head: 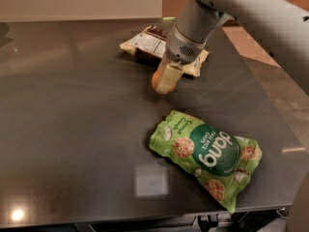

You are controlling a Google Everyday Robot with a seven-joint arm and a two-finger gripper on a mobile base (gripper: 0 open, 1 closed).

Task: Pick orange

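The grey robot gripper with a cream tip (165,82) reaches down to the dark glossy tabletop (72,129); I cannot tell whether its jaws are open or clamped. The small round orange fruit (155,80) sits right against it on the camera-left side, partly hidden behind it. Being round, it likely offers no preferred axis. A cream-and-brown snack packet (140,41) lies just behind, and a green crinkled chip bag (207,153) lies well apart in front.

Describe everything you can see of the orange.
The orange is a small, round, smooth-skinned fruit on or just above the dark table, in front of a cream-and-brown snack bag. Only its left part and a sliver on the right show; the claw, reaching down from above, covers the rest. Whether it is gripped cannot be told.
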